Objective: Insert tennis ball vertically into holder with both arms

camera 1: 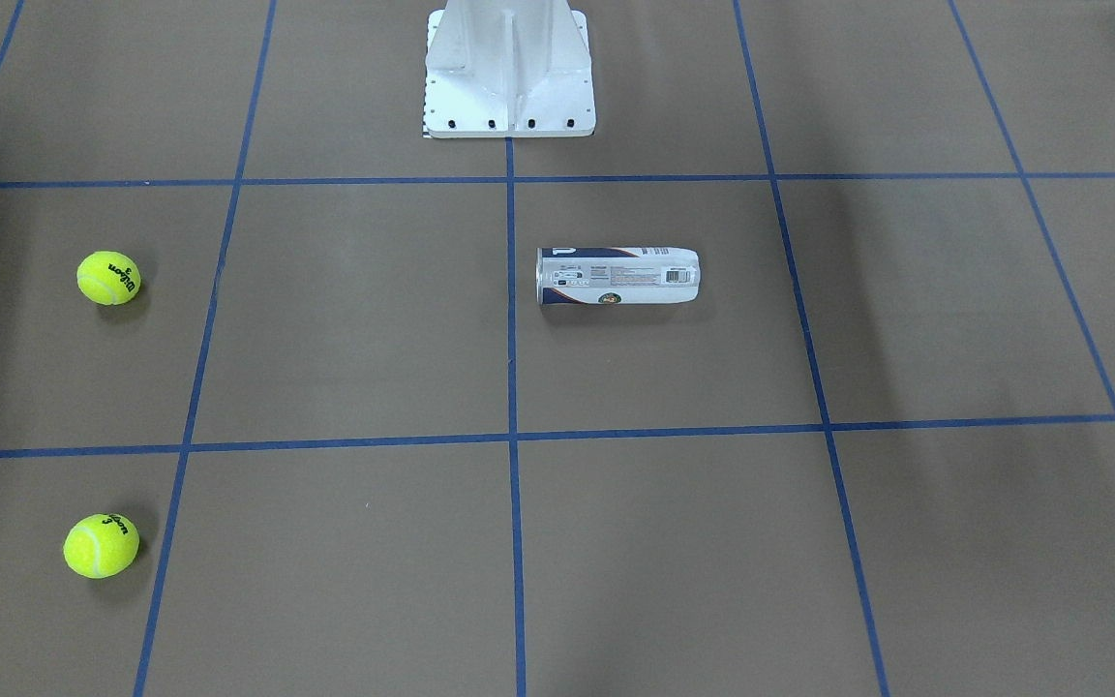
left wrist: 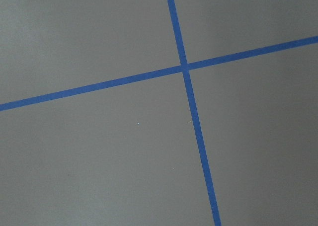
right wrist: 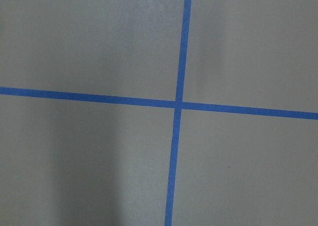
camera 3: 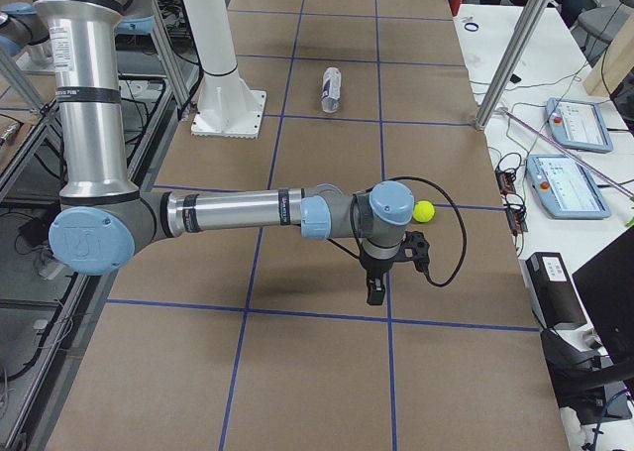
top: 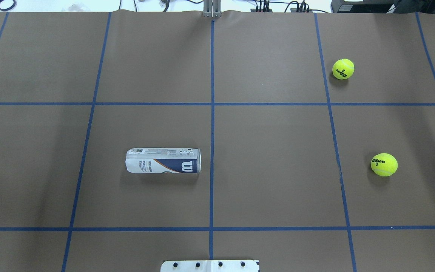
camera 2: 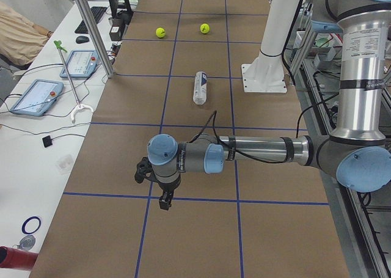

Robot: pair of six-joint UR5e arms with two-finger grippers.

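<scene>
Fingers of left gripper [camera 2: 164,203], right gripper [camera 3: 375,293]: cannot tell if apart. One "W" holder [top: 163,160] lies at counter [top: 278,181] centre; two "Wilson 3" tennis balls [top: 343,68] [top: 384,164].

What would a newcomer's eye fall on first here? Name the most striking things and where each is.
The far tennis ball and the near tennis ball, bright yellow, stand out on the brown, blue-gridded table, both on the robot's right. The holder lies on its side beside the centre line, on the robot's left. In the side views the left arm and the right arm reach over the table's ends, far from all three.
</scene>
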